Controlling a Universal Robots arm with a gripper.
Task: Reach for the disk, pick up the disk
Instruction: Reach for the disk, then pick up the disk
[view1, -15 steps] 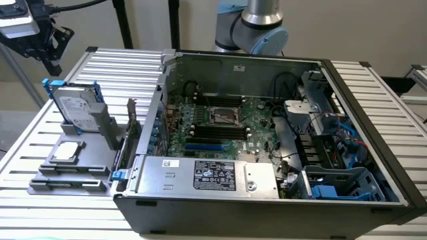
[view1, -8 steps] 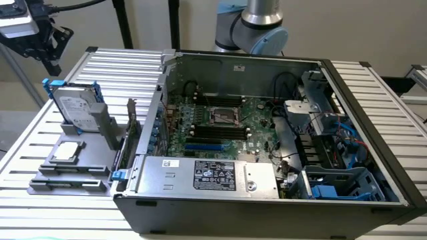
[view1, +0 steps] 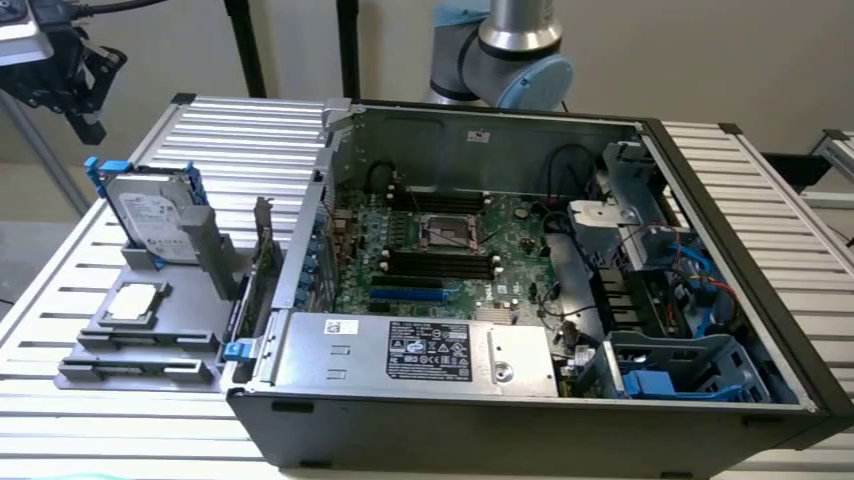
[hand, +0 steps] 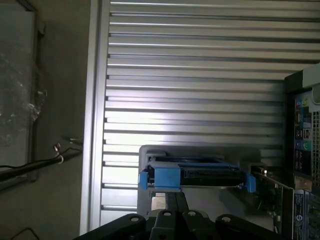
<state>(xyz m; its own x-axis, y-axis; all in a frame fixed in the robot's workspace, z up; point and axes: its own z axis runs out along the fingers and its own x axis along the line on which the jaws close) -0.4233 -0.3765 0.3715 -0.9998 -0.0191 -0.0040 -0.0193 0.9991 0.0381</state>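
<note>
- I count one gripper (view1: 86, 118) on the one arm (view1: 514, 45). Its fingers are pressed together and hold nothing.
- It hangs in the air above the exterior view's left edge of the table (view1: 747, 170), well apart from everything on it.
- I count one disk (view1: 150, 215), silver-grey in its blue frame. It stands on edge at the back of a grey holder (view1: 180, 300) just beside the open computer case (view1: 534, 420), on the exterior view's left.
- In the wrist view the disk (hand: 195, 175) lies directly ahead of the closed gripper (hand: 172, 202), and the two are not touching.
- One square processor chip (view1: 134, 300) lies flat on the same holder, in front of the disk.
- One circuit card (view1: 262, 240) stands on edge between the disk and the case wall.
- Inside the case I see one labelled power supply (view1: 427, 352) and one blue-grey drive cage (view1: 681, 372).
</note>
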